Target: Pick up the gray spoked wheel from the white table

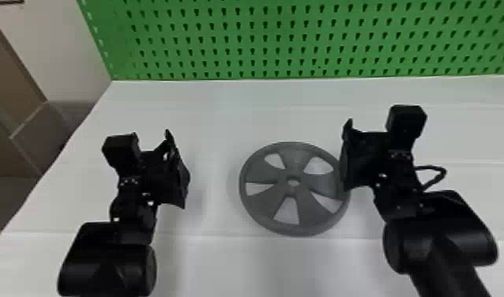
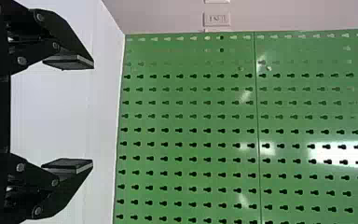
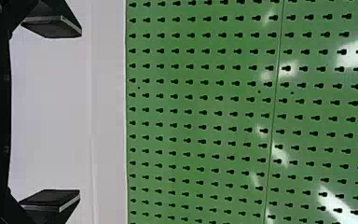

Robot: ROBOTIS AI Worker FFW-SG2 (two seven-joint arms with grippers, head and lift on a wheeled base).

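Observation:
The gray spoked wheel (image 1: pixel 296 211) lies flat on the white table (image 1: pixel 223 118) in the head view, between the two arms. My left gripper (image 1: pixel 178 170) is well to the wheel's left, and in the left wrist view that gripper (image 2: pixel 93 114) stands open with nothing between its fingers. On the other side, my right gripper (image 1: pixel 345 156) overlaps the wheel's right rim, hiding a bit of it; it is not touching the wheel. The right wrist view shows the same gripper (image 3: pixel 80 113) open and holding nothing.
A green pegboard (image 1: pixel 263 39) rises along the table's back edge. To the far left, the table's slanting side edge borders a wall and darker floor. A black cable (image 1: pixel 435 168) loops beside the right wrist.

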